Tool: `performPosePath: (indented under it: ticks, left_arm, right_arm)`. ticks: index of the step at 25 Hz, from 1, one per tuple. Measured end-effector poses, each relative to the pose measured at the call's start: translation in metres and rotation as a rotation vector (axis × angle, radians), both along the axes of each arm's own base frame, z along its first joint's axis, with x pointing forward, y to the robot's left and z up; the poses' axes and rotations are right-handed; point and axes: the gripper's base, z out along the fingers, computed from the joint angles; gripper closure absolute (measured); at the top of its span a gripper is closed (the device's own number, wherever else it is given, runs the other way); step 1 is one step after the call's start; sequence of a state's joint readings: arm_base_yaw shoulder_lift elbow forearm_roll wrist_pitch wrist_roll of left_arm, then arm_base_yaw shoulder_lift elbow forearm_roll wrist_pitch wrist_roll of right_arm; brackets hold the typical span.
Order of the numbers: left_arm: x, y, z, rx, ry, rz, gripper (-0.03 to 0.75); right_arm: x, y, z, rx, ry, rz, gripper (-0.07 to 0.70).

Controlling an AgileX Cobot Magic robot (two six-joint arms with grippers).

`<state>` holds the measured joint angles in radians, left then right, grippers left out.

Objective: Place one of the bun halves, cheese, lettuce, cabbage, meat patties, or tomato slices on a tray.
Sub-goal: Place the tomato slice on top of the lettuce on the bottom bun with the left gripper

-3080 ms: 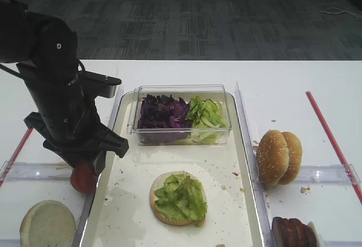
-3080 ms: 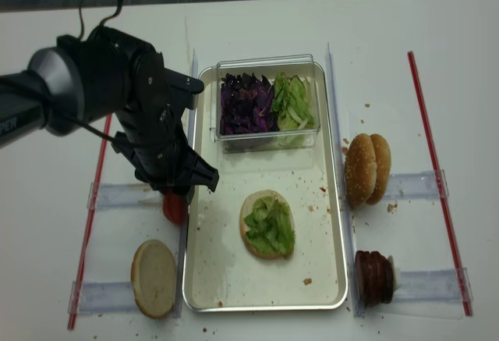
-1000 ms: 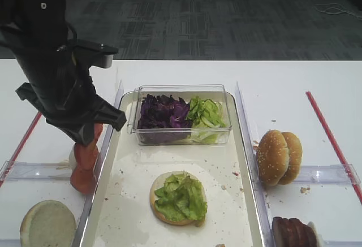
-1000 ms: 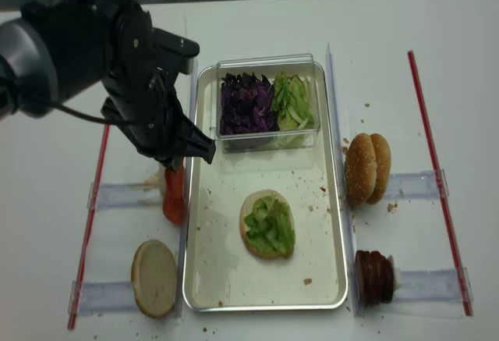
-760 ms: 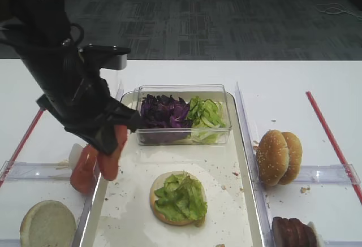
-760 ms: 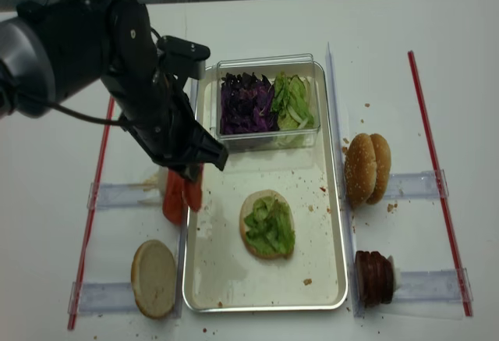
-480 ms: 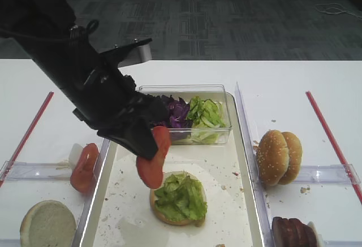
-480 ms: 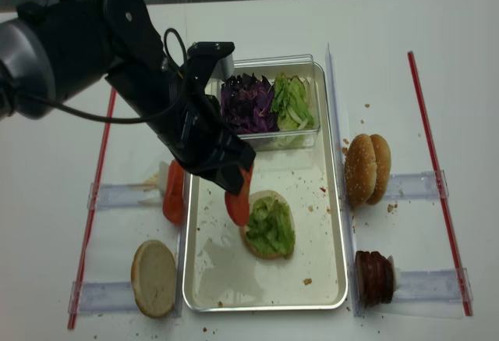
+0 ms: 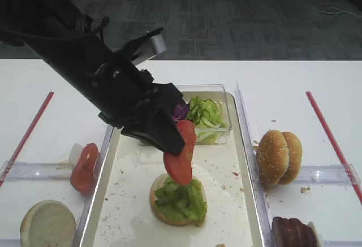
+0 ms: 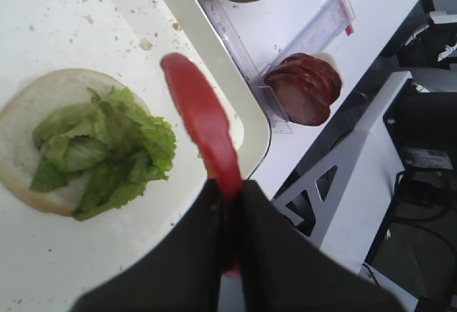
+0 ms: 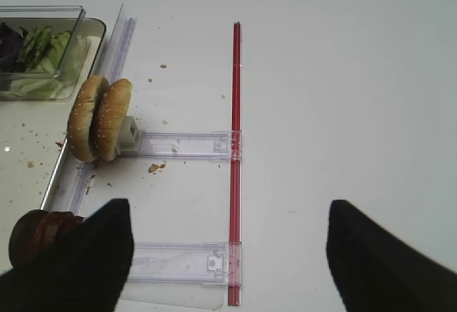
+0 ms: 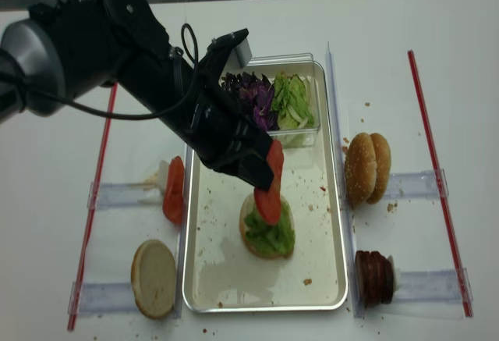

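Left gripper has swung in from the tomato rack at the tabletop's left edge and now hangs over the tray, jaws clamped on one of the tomato slices held edge-on. Directly below the jaws: bottom bun half topped with lettuce. Transport looks nearly done; lowering and release remain. Clear box sits just behind the jaws, tray rims well apart on either side, so descent room is ample. Right gripper stands open over bare tabletop, away from the tray.
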<state>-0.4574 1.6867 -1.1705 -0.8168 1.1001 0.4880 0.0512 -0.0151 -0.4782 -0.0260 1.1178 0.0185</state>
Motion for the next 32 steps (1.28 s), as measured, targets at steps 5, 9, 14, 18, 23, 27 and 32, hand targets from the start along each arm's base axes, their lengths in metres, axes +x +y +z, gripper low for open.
performPosePath:
  ticks: [5,9,14,18,23,27,32]
  left_arm:
    - [0.008,-0.006,-0.023,-0.008,0.061,0.0,0.662]
    - [0.012,-0.009,-0.037,0.001,0.095,0.007,0.662]
    - [0.015,-0.011,-0.05,0.014,0.128,0.015,0.662]
    - [0.016,-0.011,-0.059,0.025,0.156,0.019,0.662]
    - [0.017,-0.012,-0.069,0.038,0.179,0.024,0.662]
    - [0.018,-0.012,-0.072,0.046,0.194,0.031,0.662]
    - [0.017,-0.008,-0.075,0.1,0.203,0.039,0.662]
  right_arm:
    - [0.0,0.0,0.0,0.001,0.0,-0.001,0.042]
    - [0.0,0.0,0.0,0.0,0.0,-0.002,0.042]
    - [0.0,0.0,0.0,0.002,0.0,-0.003,0.042]
    - [0.0,0.0,0.0,0.002,0.0,-0.003,0.042]
    - [0.0,0.0,0.0,0.002,0.0,-0.003,0.042]
    - [0.0,0.0,0.0,0.002,0.0,-0.003,0.042]
    - [0.0,0.0,0.0,0.002,0.0,-0.003,0.042]
